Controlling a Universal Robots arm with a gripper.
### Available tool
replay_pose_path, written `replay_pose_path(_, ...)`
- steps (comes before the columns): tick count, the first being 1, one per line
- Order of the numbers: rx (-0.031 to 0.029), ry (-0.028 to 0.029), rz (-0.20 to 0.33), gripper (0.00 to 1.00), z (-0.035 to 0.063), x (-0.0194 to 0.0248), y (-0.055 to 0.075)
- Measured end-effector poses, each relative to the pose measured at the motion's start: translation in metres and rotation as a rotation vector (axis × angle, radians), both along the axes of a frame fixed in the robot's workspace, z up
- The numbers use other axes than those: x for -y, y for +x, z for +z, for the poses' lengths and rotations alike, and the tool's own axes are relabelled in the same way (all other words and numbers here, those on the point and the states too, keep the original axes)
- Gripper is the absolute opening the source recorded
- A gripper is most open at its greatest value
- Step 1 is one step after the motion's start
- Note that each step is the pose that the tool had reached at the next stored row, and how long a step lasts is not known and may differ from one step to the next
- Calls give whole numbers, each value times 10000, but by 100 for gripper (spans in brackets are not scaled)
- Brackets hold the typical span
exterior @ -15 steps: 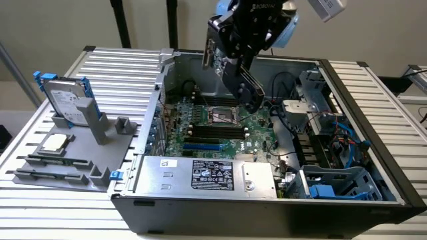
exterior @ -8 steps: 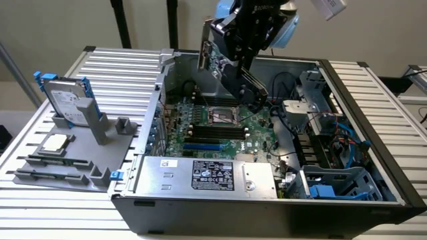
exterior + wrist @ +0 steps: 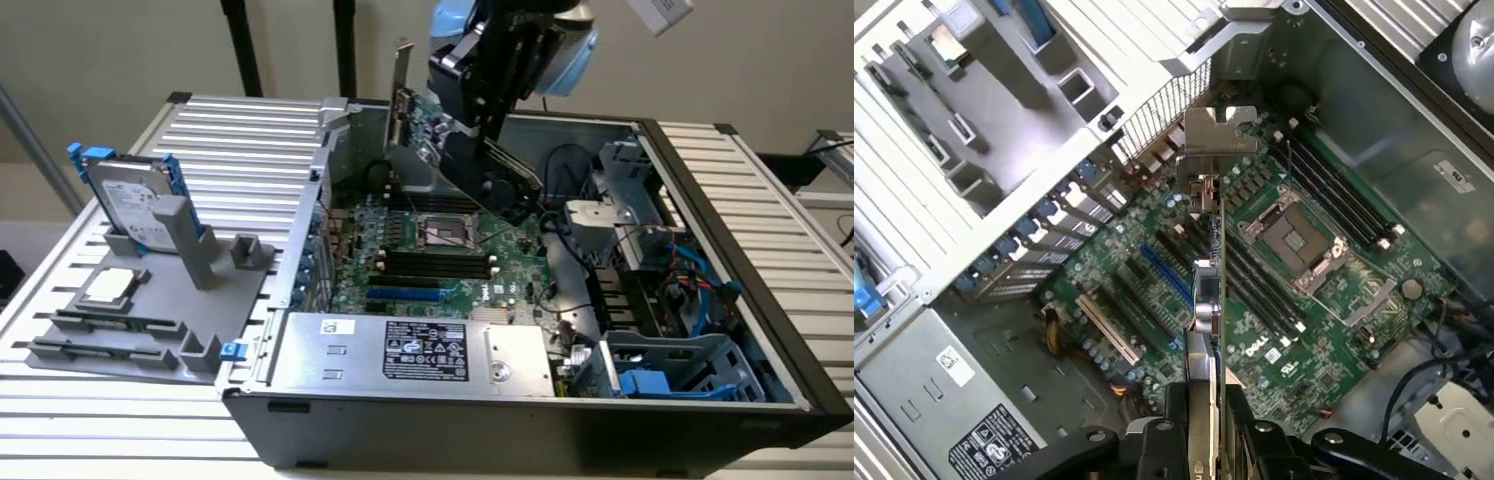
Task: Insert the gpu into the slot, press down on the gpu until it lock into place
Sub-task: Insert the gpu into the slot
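On the exterior view's left, a grey fixture tray [image 3: 147, 335] holding a hard drive with blue rails [image 3: 134, 195] stands on the slatted table [image 3: 94, 425], outside the open computer case [image 3: 534, 440]. Inside the case's left wall, the motherboard [image 3: 514, 270] lies bare. The blue slot [image 3: 403, 296] [image 3: 1166, 275] is unoccupied near the board's front edge, just behind the power supply [image 3: 414, 350] and in front of the black memory slots [image 3: 434, 262]. Above the CPU socket [image 3: 447, 232], the gripper [image 3: 478, 110] [image 3: 1201, 405] is clamped on the gpu [image 3: 424, 125] [image 3: 1208, 280], which hangs tilted and well clear of the slot with open air beneath it. Its metal bracket [image 3: 1219, 140] is toward the left wall. To the right, cables [image 3: 694, 275] and drive cages [image 3: 667, 360] crowd the case.
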State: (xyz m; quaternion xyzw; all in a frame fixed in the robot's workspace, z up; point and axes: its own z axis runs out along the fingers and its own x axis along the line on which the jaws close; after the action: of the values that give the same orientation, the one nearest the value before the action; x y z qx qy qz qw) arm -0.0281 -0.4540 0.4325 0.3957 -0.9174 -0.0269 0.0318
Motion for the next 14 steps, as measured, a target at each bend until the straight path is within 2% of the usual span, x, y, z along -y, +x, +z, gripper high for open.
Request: replay_pose_path(14, 43, -1, 2550, 26, -28, 0, 0)
